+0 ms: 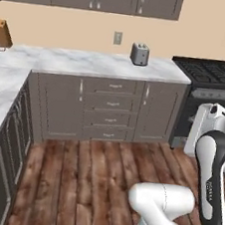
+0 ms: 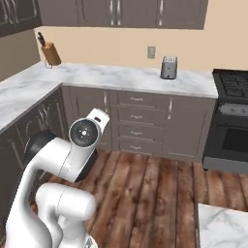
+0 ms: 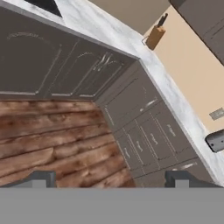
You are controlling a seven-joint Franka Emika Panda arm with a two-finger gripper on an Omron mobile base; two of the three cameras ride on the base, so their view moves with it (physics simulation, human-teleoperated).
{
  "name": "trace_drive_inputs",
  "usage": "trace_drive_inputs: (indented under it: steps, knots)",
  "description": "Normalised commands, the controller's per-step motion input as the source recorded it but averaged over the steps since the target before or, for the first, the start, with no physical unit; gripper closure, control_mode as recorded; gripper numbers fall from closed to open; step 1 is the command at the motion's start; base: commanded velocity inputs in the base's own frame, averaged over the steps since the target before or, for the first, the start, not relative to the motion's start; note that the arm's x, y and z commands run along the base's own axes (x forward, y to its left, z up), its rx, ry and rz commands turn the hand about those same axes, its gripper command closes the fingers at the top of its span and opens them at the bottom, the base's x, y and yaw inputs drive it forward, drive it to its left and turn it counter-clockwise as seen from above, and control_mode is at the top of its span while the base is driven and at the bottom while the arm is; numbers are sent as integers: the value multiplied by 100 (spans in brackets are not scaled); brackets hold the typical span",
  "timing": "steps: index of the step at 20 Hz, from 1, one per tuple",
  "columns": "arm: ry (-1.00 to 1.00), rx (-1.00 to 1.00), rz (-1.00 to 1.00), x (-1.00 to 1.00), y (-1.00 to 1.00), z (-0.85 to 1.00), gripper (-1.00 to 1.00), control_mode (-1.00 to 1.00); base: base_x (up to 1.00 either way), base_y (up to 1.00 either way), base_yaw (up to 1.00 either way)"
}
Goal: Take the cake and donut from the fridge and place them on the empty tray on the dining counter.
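Cake and donut were both somewhere I couldn't see, and so was the fridge: ahead of me stood the corner of the wall desk (image 1: 91, 61) with grey drawers (image 1: 112, 109) under it. My jaws (image 3: 111, 181) stood wide open with nothing between them, the two tips far apart over bare wooden floor (image 3: 48, 140), which made sense, since there was nothing yet to grab. My arm (image 2: 72, 160) was folded up close over the base, tucked in, I'd judge, so it would clear the cupboards while I travelled. A toaster (image 1: 139, 54) sat by the wall, a knife block (image 2: 49, 53) near the corner, a black stove (image 1: 212, 77) off to the right. A slab of marble (image 2: 223, 227) at the lower right could have been the dining desk; I couldn't tell. The job hadn't properly begun: finding the fridge came first.
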Motion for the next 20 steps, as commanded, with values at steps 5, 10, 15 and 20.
trace_drive_inputs:
  steps: [5,10,15,20]
  knots:
    - [0,0,0,0,0,0,-100,100,100,-32,-18]
    - [0,0,0,0,0,0,-100,100,100,-32,-32]
    - [0,0,0,0,0,0,-100,100,100,-41,-38]
    - [0,0,0,0,0,0,-100,100,91,-62,-51]
